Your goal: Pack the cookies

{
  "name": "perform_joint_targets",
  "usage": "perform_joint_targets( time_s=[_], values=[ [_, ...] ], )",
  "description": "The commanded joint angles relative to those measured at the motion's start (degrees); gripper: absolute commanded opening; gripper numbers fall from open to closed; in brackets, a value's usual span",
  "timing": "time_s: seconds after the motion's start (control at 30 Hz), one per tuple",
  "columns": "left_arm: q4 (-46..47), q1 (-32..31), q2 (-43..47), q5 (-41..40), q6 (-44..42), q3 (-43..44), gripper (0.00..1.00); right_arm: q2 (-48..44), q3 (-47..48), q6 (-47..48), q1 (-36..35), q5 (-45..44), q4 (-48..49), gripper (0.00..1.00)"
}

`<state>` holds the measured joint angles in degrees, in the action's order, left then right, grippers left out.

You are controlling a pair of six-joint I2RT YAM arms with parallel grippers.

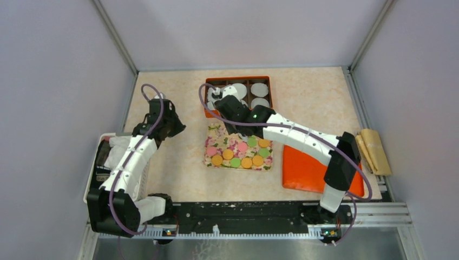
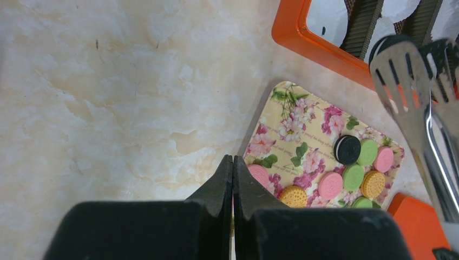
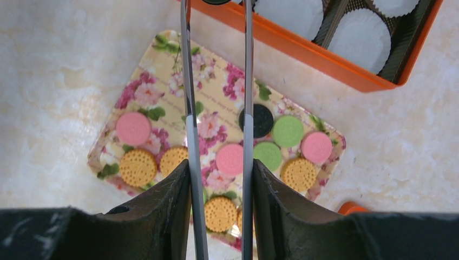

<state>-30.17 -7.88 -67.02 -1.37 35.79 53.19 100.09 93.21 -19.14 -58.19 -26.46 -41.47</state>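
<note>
Right gripper (image 3: 219, 173) grasping tongs (image 3: 249, 81) above cookies (image 3: 288, 131), left gripper (image 2: 233, 168) clenched, apparently empty.

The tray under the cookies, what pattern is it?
Pink flowers on cream tray, clearest from right wrist.

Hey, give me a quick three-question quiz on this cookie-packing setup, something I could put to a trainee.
1. True or false: the left arm's fingers are shut with nothing between them.
2. What do the right arm's fingers hold? A. metal tongs B. a spoon C. a brush
3. Fill in: the cookies lie on a floral ____.
Key: 1 true; 2 A; 3 tray.
</note>
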Motion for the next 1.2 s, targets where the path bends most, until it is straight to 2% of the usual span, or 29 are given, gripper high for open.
perform_joint_targets(
  time_s=[0.0, 0.33, 0.63, 0.67, 0.77, 0.83, 1.0, 1.1, 1.17],
  values=[
    [1.0, 0.6, -0.3, -0.3, -0.9, 1.8, 0.00, 3.8, 5.4, 3.1, 1.9, 0.0, 4.0, 0.00],
    [1.0, 1.5, -0.6, -0.4, -1.5, 1.8, 0.00, 13.0, 11.8, 5.1, 5.9, 2.5, 6.6, 0.00],
    [0.8, 1.6, -0.4, -0.4, -1.3, 1.5, 0.00, 16.5, 13.5, 5.6, 6.1, 5.7, 5.5, 0.00],
    [0.7, 1.6, -0.4, -0.2, -1.3, 1.5, 0.00, 16.7, 13.7, 5.4, 6.0, 5.9, 5.2, 0.02],
    [0.6, 1.6, -0.4, -0.1, -1.2, 1.5, 0.00, 16.4, 12.9, 4.9, 6.1, 6.8, 5.9, 0.23],
    [0.5, 1.7, -0.3, -0.1, -1.2, 1.5, 0.00, 16.0, 12.1, 4.8, 6.1, 6.9, 6.6, 0.28],
    [0.5, 1.7, -0.5, 0.1, -1.2, 1.4, 0.00, 15.7, 12.0, 4.9, 6.1, 6.5, 6.7, 0.32],
    [0.7, 1.7, -0.7, 0.5, -1.2, 1.4, 0.00, 15.8, 12.2, 5.0, 6.1, 6.3, 6.9, 0.40],
    [0.7, 1.7, -0.8, 0.7, -1.2, 1.4, 0.00, 16.0, 12.6, 5.0, 6.1, 6.3, 6.9, 0.41]
  ],
)
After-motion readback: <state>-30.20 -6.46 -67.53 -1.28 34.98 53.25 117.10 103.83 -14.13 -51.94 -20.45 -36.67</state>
